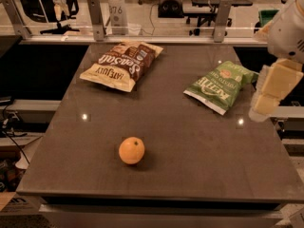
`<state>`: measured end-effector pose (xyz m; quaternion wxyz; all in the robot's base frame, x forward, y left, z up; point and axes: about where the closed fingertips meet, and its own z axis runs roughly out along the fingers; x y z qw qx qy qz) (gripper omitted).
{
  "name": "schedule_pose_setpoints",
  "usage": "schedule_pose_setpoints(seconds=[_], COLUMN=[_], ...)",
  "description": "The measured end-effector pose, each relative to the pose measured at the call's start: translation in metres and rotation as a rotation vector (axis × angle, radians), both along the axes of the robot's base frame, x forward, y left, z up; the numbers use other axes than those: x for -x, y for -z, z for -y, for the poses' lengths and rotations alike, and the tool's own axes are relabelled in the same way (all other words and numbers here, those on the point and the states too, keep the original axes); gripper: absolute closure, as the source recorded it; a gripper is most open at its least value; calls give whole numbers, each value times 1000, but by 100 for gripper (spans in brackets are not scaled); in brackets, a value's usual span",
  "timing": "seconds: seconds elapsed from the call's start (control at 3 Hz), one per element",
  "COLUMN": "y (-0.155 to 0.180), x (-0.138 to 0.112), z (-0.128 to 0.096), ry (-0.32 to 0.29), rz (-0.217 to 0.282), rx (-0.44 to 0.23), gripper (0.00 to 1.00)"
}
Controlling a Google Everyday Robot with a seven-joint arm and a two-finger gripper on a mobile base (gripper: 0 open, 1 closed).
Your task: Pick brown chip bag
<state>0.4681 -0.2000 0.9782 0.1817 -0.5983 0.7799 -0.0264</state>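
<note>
The brown chip bag lies flat at the far left of the dark table, dark brown and cream-yellow with white "Sea Salt" lettering. My gripper hangs at the right edge of the view, above the table's right side and just right of the green chip bag. It is far from the brown bag and holds nothing that I can see.
An orange sits near the table's front, left of centre. A rail with metal posts runs behind the far edge. Office chairs and desks stand beyond it. Cables and clutter lie on the floor at the left.
</note>
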Motion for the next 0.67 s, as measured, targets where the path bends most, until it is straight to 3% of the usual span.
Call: schedule_pose_setpoints(seconds=[0.67], y=[6], x=[-71], z=[-43], ry=[24], rz=[-4], rx=[-122], gripper=[0])
